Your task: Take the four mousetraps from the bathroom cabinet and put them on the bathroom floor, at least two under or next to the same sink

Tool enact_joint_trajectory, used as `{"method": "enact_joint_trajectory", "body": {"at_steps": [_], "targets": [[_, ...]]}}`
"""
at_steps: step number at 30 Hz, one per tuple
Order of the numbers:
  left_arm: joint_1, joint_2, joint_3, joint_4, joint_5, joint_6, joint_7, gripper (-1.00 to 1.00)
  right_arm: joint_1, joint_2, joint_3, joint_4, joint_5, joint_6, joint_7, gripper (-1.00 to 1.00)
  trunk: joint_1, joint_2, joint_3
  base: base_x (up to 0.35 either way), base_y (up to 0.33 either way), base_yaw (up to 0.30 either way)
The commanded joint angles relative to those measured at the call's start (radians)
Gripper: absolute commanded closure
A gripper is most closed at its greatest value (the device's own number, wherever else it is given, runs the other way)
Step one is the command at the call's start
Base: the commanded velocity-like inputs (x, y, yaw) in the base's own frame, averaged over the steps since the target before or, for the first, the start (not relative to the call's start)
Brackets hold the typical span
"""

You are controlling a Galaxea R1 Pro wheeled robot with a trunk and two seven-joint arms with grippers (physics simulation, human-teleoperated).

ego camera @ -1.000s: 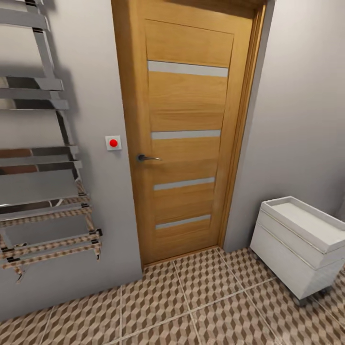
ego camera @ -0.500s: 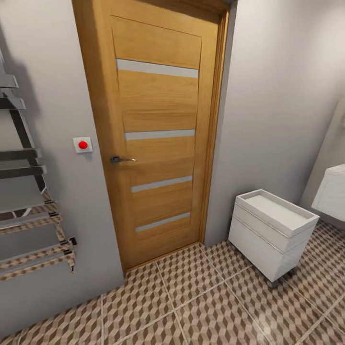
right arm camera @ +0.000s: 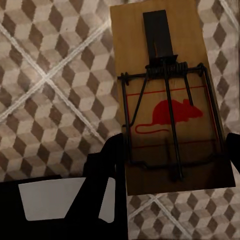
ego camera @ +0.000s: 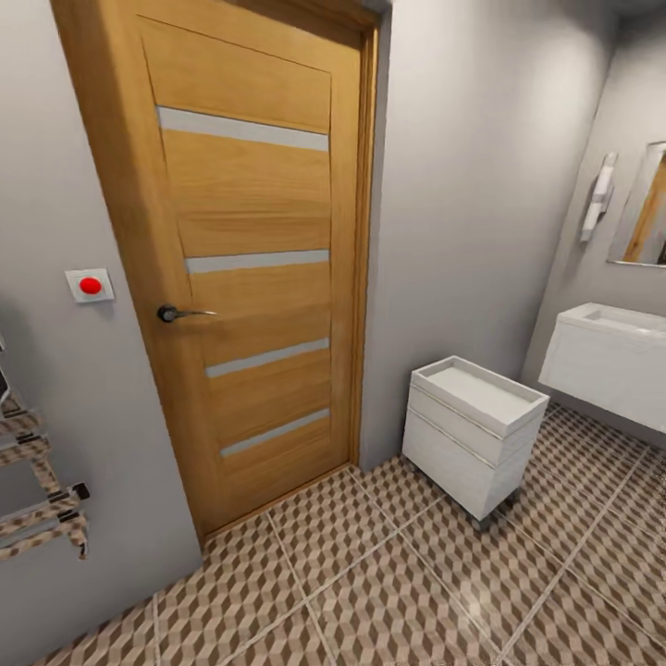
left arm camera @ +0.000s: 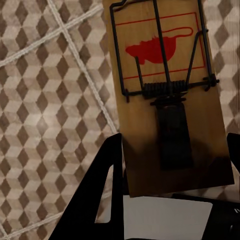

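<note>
Left wrist view: mousetrap (left arm camera: 172,100) lengthwise along fingers (left arm camera: 100,200)

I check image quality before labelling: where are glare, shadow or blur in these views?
Head view: soft glare on the bathroom floor, and the mirror looks blurred. Left wrist view: shadow darkens the near end of the mousetrap. Right wrist view: its mousetrap is sharp.
</note>
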State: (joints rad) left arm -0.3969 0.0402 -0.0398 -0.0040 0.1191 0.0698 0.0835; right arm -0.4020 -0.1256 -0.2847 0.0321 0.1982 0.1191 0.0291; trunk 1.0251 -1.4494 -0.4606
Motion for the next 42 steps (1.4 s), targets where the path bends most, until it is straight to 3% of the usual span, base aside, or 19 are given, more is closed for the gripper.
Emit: {"method": "enact_joint_trajectory", "body": {"at_steps": [1, 11, 22, 42], "targets": [[0.0, 0.0, -0.005, -0.001, 0.008, 0.004, 0.002, 1.0, -0.001, 0.0, -0.008, 0.002, 0.009, 0.002, 0.002, 1.0, 0.0, -0.001, -0.001, 0.0, 0.0, -0.3], [0.0, 0.0, -0.005, -0.001, 0.008, 0.004, 0.002, 1.0, -0.001, 0.001, -0.008, 0.002, 0.009, 0.002, 0.003, 1.0, 0.0, -0.001, -0.001, 0.0, 0.0, -0.295], [0.0, -0.002, -0.005, -0.001, 0.008, 0.004, 0.001, 1.0, -0.001, 0.001, -0.008, 0.002, 0.01, -0.002, 0.005, 1.0, 0.0, -0.001, -0.001, 0.0, 0.0, -0.122], [0.0, -0.003, -0.005, -0.001, 0.008, 0.004, 0.001, 1.0, -0.001, 0.001, -0.008, 0.002, 0.01, -0.002, 0.005, 1.0, 0.0, -0.001, -0.001, 0.0, 0.0, -0.29]]}}
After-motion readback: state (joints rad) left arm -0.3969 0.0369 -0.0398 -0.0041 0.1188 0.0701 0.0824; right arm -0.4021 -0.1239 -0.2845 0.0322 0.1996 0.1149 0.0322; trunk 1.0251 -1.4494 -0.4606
